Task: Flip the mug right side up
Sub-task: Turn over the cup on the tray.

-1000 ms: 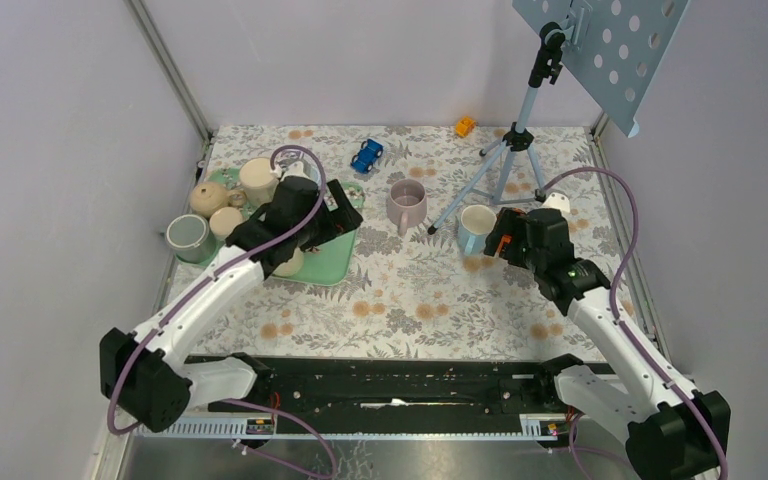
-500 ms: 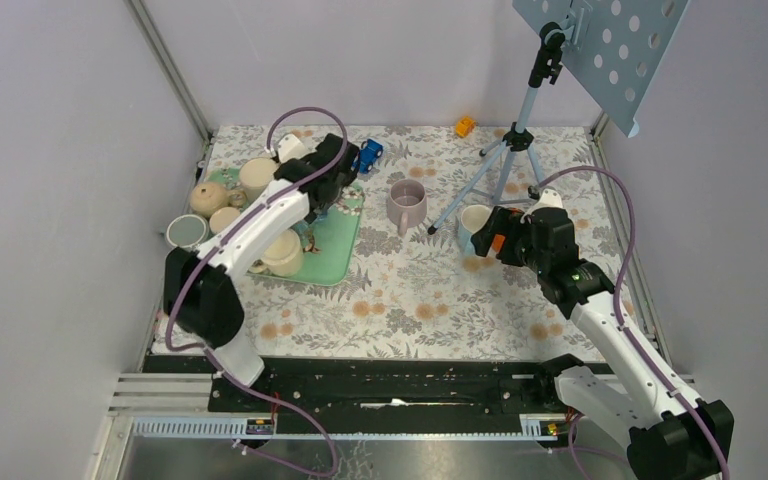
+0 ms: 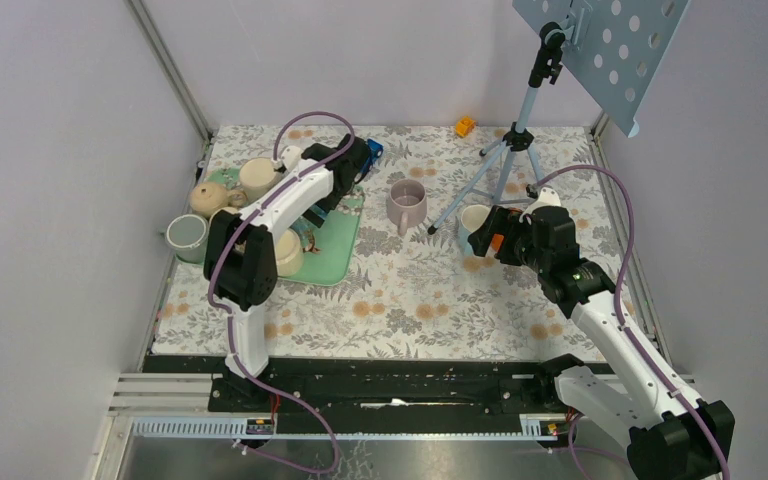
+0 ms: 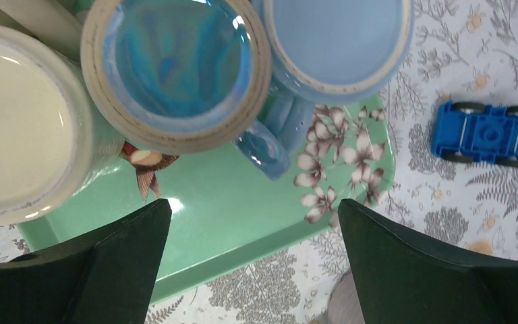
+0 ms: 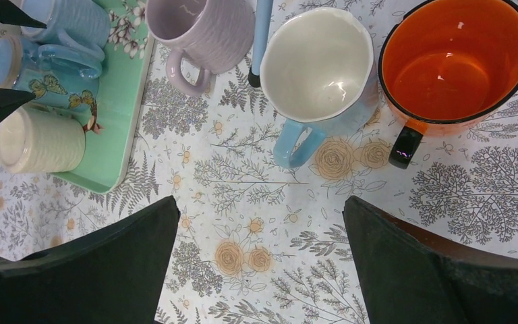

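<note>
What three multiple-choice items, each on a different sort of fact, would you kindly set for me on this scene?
1. Where does the blue toy car lie?
A. inside a mug
B. on the floral tablecloth, off the green tray
C. held in a gripper

2. What colour is the inside of the black-rimmed mug?
A. orange
B. white
C. green

3. In what state is the right gripper?
A. shut on a mug handle
B. shut on a tripod leg
C. open, holding nothing

Answers:
1. B, since the left wrist view shows the car on the patterned cloth, past the tray's edge.
2. A, since the right wrist view looks straight into its orange bowl.
3. C, since its two fingers stand wide apart with only tablecloth between them.
</note>
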{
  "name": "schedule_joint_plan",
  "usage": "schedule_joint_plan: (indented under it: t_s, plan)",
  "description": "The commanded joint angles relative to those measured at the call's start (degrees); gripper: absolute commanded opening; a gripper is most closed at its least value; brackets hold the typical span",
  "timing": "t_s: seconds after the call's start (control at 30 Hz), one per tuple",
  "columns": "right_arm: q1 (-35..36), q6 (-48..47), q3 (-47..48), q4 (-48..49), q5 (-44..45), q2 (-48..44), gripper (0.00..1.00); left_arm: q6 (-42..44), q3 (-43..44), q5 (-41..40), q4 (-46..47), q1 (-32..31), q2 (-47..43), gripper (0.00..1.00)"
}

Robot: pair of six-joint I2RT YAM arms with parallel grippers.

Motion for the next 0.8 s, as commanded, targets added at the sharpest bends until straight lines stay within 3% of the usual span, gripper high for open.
schedule_joint_plan:
  t_s: [0.0,0.77]
  plan:
    - [-0.2,-0.3,2.2,1.2,-1.6,0.3,1.0,-3.8,2.5,-2.0,-2.7,2.1,0.4,0.99]
    - [-0.2,-0.7,1.5,2.0,-3.0,1.6,1.0,-7.4,0.0,-1.2,-3.8,4.5,2.1,0.99]
